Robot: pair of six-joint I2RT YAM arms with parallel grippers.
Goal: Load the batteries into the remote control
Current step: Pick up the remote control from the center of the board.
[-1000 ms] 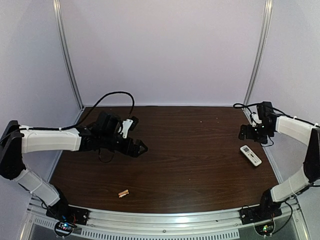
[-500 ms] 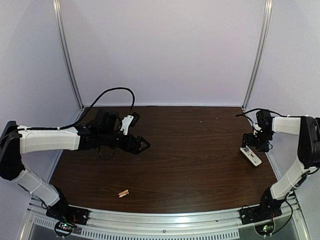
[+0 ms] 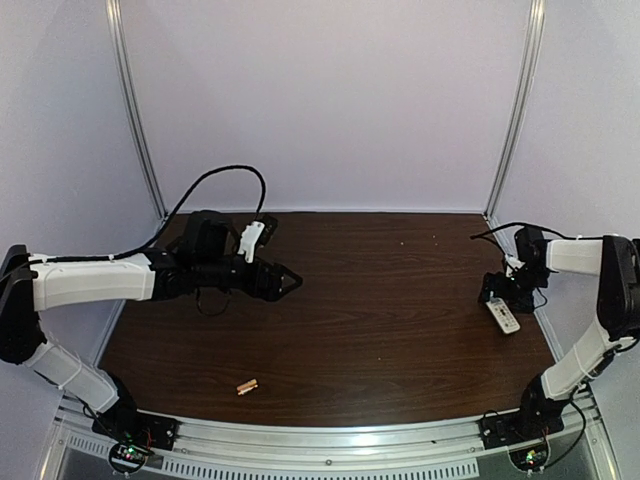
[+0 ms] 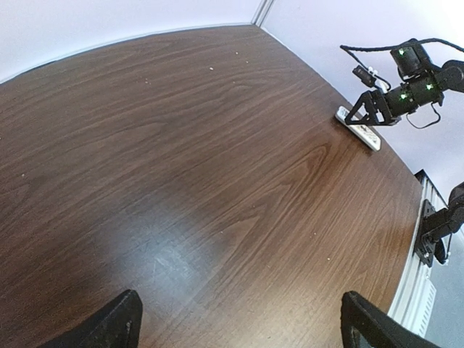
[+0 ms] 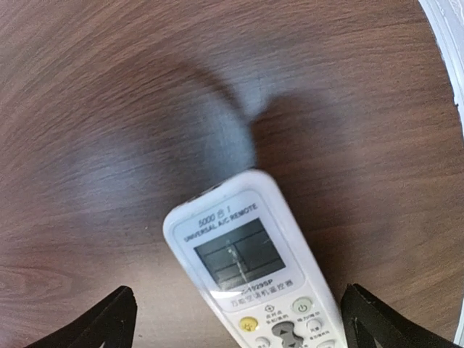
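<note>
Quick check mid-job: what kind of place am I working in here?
Probably a lab robot cell: plain pale walls, aluminium frame posts, and a dark wood-grain table with a metal mounting rail.

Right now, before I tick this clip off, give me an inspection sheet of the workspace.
Surface: dark wood-grain table.
Job's things: remote control face up near the right edge; batteries together near the front left.
Clutter: nothing seen.
Grippers: left gripper jaws open, empty; right gripper jaws open, either side of the remote control's screen end.
Cables: black cable looping behind the left arm; second cable by the right gripper.
Surroundings: pale walls, metal frame posts.
</note>
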